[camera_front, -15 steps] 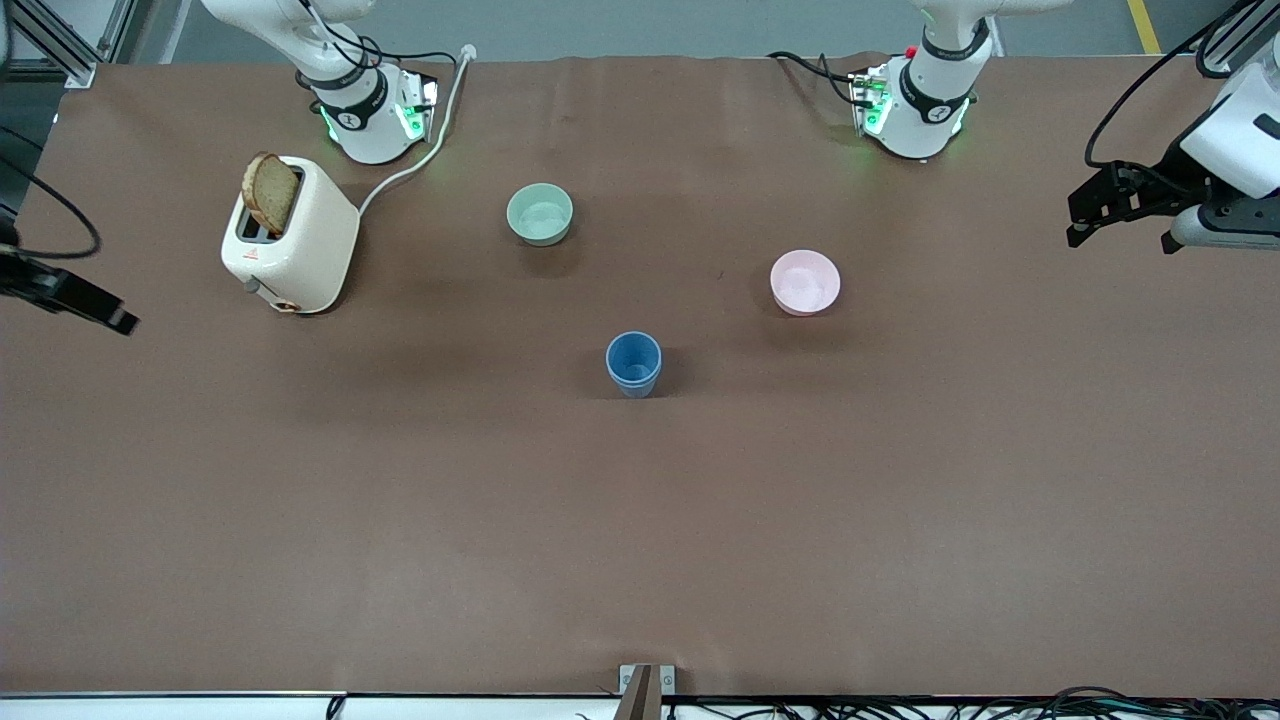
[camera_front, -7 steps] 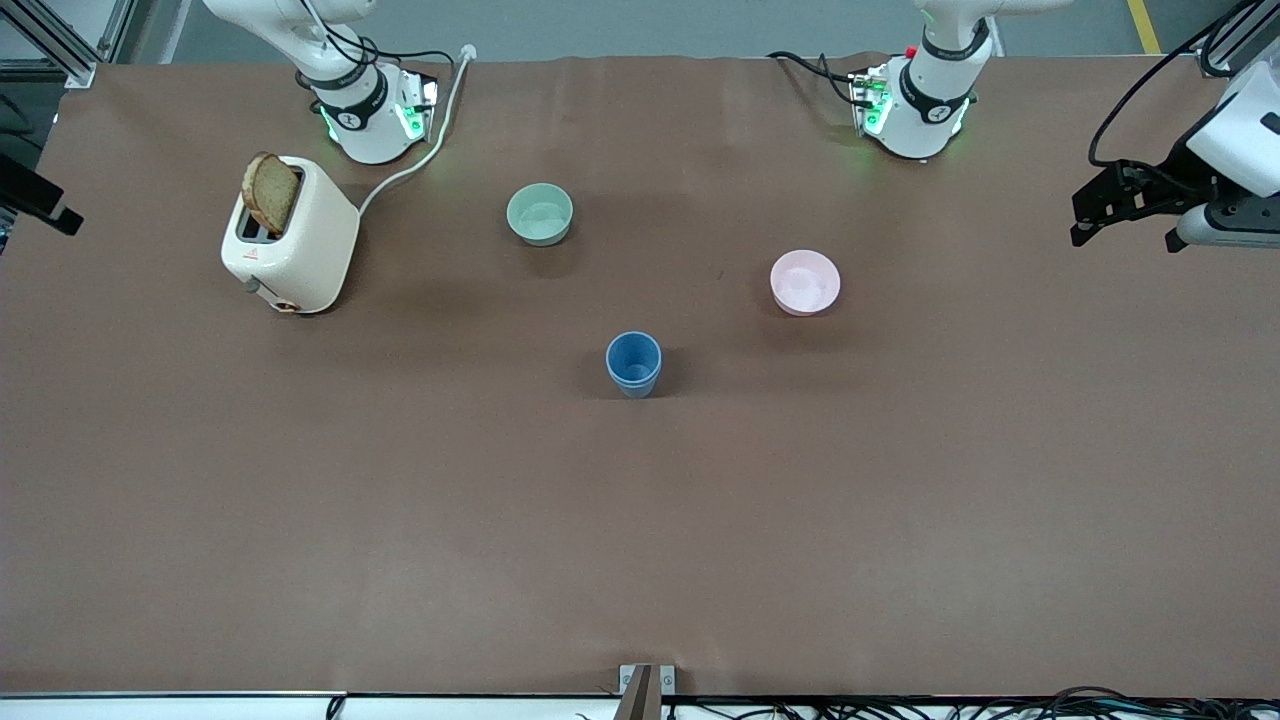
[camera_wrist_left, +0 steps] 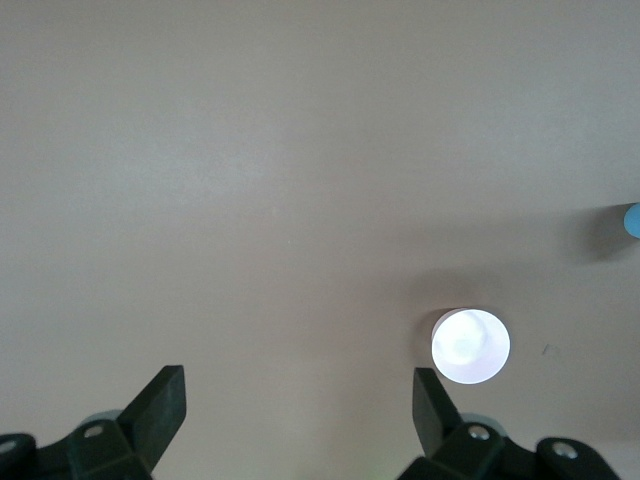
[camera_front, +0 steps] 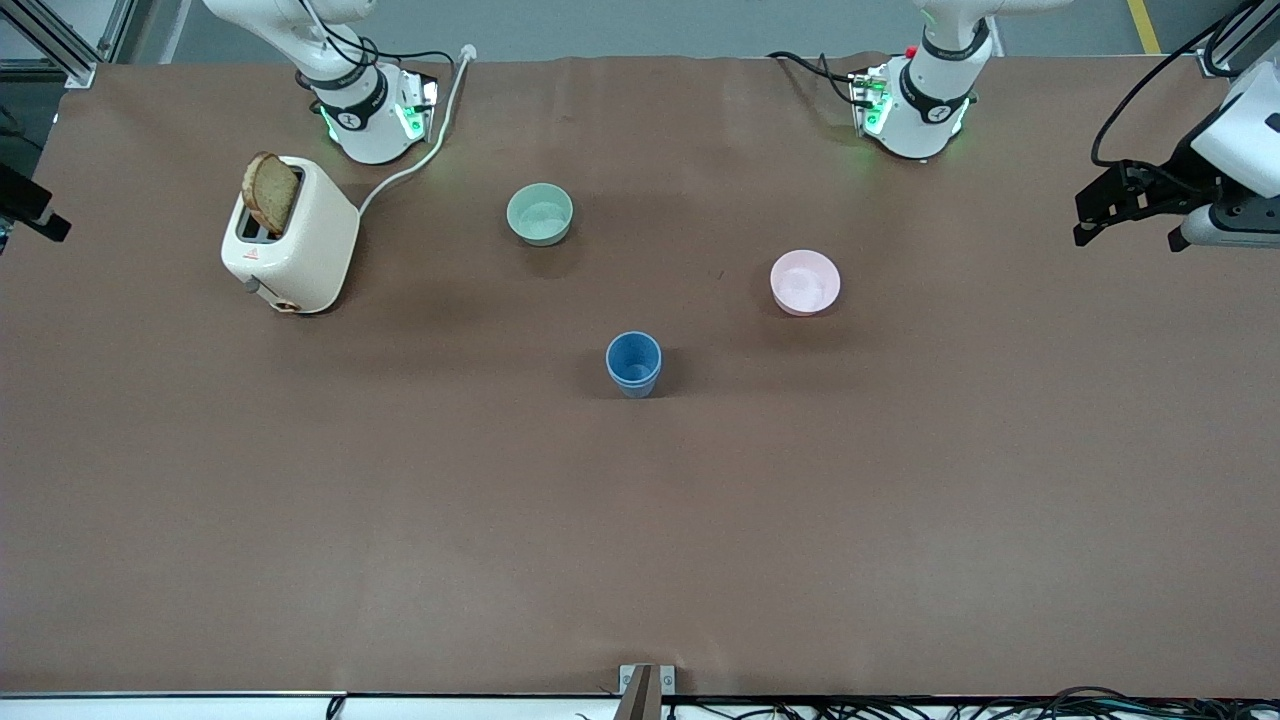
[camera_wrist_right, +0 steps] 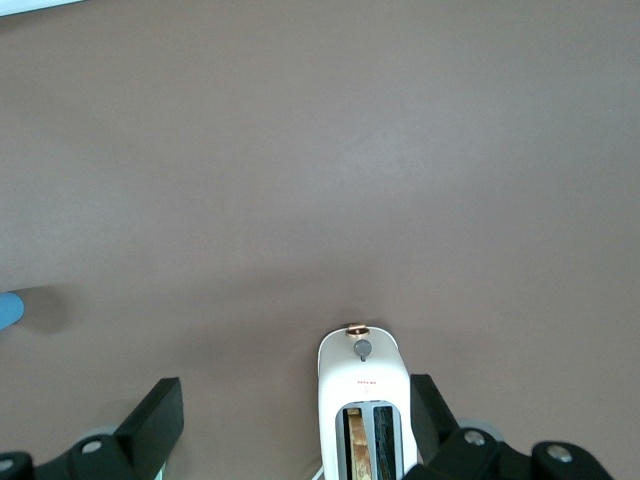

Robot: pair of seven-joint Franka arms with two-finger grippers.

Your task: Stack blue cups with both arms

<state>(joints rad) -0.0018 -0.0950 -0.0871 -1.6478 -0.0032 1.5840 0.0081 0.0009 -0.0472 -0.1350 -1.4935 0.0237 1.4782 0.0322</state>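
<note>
The blue cups [camera_front: 633,365] stand as one upright stack in the middle of the table, one nested in the other. A sliver of them shows in the left wrist view [camera_wrist_left: 632,220] and in the right wrist view [camera_wrist_right: 8,308]. My left gripper [camera_front: 1120,205] hangs open and empty high over the table at the left arm's end, its fingers wide apart in its wrist view [camera_wrist_left: 298,385]. My right gripper [camera_front: 28,205] hangs open and empty high over the table at the right arm's end, above bare table next to the toaster in its wrist view [camera_wrist_right: 295,395].
A pink bowl [camera_front: 805,282] sits between the cups and the left arm's base and also shows in the left wrist view [camera_wrist_left: 470,346]. A mint-green bowl [camera_front: 540,213] sits farther back. A white toaster [camera_front: 290,235] with a bread slice [camera_front: 270,192] stands near the right arm's base.
My right gripper has pulled away from the table's middle toward the right arm's end. My left gripper has drifted slightly outward. The cups have not moved.
</note>
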